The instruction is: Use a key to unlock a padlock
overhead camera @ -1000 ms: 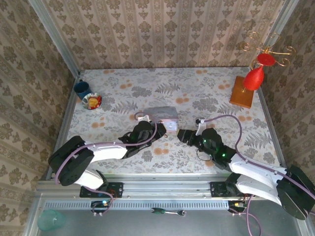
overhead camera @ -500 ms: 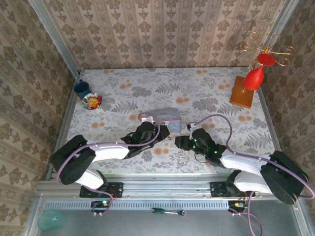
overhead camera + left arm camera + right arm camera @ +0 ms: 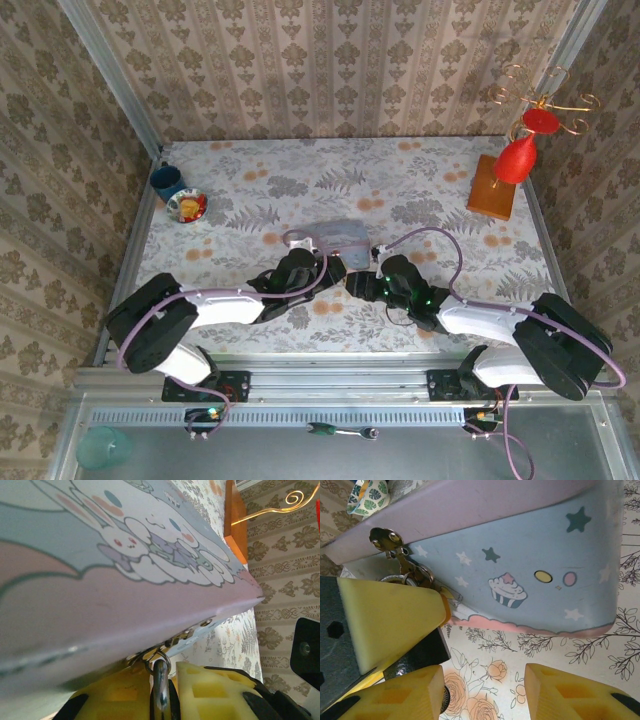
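Left fingers [image 3: 212, 692] are closed in on the padlock [image 3: 160, 687], pinching its metal loop where it hangs from the hasp [image 3: 387, 539] under the lid edge of the pastel tin [image 3: 100, 595]. I cannot make out the padlock body between the pads. Right fingers [image 3: 570, 695] are about half open, low over the floral surface [image 3: 490, 650], just beside the tin's starred side.

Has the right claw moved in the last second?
Yes: the right gripper has shifted left, farther from the wooden stand, toward the pastel tin.
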Controlling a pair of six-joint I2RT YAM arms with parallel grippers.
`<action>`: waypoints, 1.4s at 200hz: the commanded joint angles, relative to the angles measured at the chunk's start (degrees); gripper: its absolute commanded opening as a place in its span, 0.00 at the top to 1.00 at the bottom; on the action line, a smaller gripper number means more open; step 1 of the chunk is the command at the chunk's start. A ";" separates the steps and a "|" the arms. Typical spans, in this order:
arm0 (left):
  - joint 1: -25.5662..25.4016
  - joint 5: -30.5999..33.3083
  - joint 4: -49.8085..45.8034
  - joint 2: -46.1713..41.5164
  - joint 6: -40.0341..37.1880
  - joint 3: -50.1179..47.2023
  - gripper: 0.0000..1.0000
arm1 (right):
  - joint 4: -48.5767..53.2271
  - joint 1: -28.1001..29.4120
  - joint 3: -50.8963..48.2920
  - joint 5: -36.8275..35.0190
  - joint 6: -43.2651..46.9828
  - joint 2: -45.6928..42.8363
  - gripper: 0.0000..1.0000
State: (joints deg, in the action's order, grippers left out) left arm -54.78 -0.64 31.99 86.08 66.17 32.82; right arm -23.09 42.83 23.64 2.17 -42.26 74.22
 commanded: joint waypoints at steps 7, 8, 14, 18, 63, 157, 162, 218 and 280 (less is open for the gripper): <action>-0.46 -1.46 5.71 0.98 0.81 1.24 1.00 | -0.44 1.12 0.25 1.66 -0.50 0.25 0.52; -0.52 -1.46 5.71 1.00 0.81 1.22 1.00 | -0.41 1.12 0.22 1.63 -0.52 0.24 0.52; -0.55 -1.46 5.87 1.10 0.95 1.20 1.00 | -0.54 1.13 -0.02 1.60 -0.54 -0.08 0.52; -0.58 -1.46 5.97 1.17 0.98 1.12 1.00 | -0.55 1.18 -0.06 1.62 -0.46 -0.32 0.52; -0.68 -1.11 5.98 1.28 0.93 1.20 1.00 | -0.87 0.97 -0.82 6.13 0.89 -1.09 0.52; -0.51 -1.24 6.16 1.07 1.36 0.77 1.00 | 8.07 1.95 -4.30 -2.77 9.25 -16.22 0.60; -0.58 -1.29 6.16 1.05 1.37 0.76 1.00 | 8.06 2.20 -4.79 -3.64 10.31 -18.12 0.61; -0.46 -1.98 6.53 0.77 1.86 0.76 1.00 | 5.85 9.26 -7.44 -9.29 25.64 -27.17 0.65; -0.63 -2.44 5.84 -0.38 1.66 1.02 1.00 | -2.90 16.32 -7.13 -22.07 34.31 -14.89 0.69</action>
State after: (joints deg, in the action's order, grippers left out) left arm -55.09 -1.78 33.89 87.39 67.72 32.82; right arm -19.68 58.11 17.08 -12.14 -13.41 56.05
